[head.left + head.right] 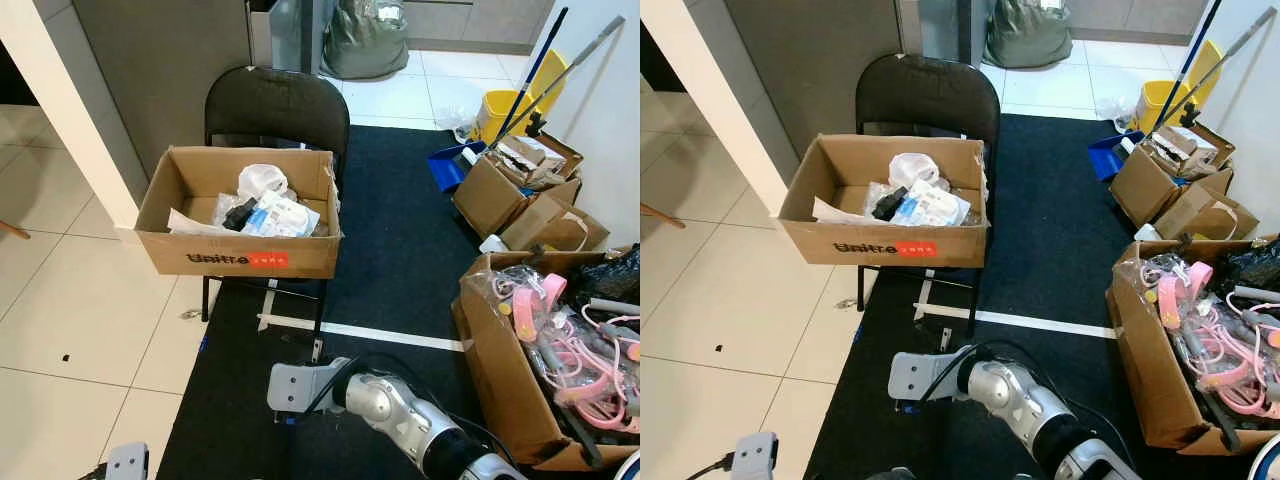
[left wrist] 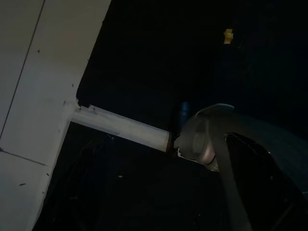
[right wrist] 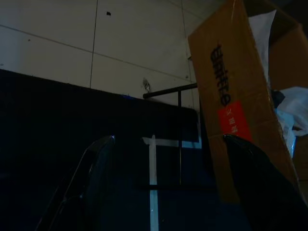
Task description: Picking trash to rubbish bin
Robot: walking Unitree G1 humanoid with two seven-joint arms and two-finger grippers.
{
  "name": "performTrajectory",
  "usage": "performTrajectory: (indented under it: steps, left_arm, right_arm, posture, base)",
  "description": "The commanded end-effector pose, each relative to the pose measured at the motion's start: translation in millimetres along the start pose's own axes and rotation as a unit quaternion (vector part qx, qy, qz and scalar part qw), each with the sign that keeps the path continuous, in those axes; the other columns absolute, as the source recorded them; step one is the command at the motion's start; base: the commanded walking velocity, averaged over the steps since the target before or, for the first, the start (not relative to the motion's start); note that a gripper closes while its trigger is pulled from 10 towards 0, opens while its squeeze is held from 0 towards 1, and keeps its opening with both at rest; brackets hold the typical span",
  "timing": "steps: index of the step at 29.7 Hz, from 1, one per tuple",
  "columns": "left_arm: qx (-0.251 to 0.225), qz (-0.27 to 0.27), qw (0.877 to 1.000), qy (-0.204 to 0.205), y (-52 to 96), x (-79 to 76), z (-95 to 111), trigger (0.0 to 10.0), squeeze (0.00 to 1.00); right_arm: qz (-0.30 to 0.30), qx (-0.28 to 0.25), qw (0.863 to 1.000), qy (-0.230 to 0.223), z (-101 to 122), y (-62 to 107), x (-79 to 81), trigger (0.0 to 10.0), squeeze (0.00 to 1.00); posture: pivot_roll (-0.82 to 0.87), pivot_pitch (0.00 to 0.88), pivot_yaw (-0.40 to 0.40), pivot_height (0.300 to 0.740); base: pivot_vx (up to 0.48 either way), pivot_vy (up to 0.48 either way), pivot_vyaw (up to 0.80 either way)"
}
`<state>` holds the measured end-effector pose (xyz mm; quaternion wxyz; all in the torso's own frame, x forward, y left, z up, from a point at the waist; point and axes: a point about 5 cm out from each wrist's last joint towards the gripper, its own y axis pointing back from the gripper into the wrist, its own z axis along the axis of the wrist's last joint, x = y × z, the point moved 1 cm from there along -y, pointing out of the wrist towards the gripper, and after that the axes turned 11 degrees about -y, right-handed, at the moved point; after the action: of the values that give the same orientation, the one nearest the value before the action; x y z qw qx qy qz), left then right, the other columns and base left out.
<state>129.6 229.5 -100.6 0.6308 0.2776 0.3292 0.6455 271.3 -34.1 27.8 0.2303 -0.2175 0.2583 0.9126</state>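
Observation:
A cardboard box (image 1: 240, 258) with black "Unitree" lettering rests on a black folding chair (image 1: 277, 105). It holds white plastic bags (image 1: 262, 181), wrappers and a black item. A small grey scrap (image 1: 188, 315) lies on the tile by the chair's front left leg, also seen as a scrap (image 3: 146, 85) in the right wrist view. My right arm (image 1: 385, 405) reaches low over the black carpet, its wrist pointing at the chair. In the right wrist view my right gripper (image 3: 171, 139) is open and holds nothing, with the box ahead of it. My left wrist (image 1: 128, 462) hangs at the lower left.
An open box of pink cables (image 1: 560, 340) stands close on the right. Behind it are more cardboard boxes (image 1: 500, 190), a blue dustpan (image 1: 450, 165), a yellow bucket (image 1: 500, 112) and mop handles. A white tape line (image 1: 390, 333) crosses the carpet. A white pillar (image 1: 70, 120) stands left.

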Motion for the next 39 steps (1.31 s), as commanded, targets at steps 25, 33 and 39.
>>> performTrajectory:
  steps: [25, 33, 39]
  left_arm:
    - [0.008, 0.005, 1.0, -0.013, 11.1, 15.3, -13, 10.0, 0.0]
    - [0.025, -0.004, 0.999, -0.021, 20.4, 15.4, -31, 10.0, 0.0]
    - [0.028, 0.0, 0.999, -0.027, 30.1, 25.4, -40, 10.0, 0.0]
  right_arm:
    - [0.002, -0.001, 1.0, -0.007, 3, 11.1, 12.0, 10.0, 0.0]
    - [0.004, -0.008, 1.0, -0.004, 6, 21.8, 18.9, 10.0, 0.0]
    - [0.002, -0.01, 1.0, -0.002, 12, 33.4, 25.1, 10.0, 0.0]
  posture:
    - [0.17, 0.183, 0.067, 0.74]
    - [0.2, 0.222, 0.082, 0.74]
    - [0.22, 0.259, 0.094, 0.74]
  base:
    - [0.0, 0.0, 0.0]
    - [0.0, 0.0, 0.0]
    - [0.0, 0.0, 0.0]
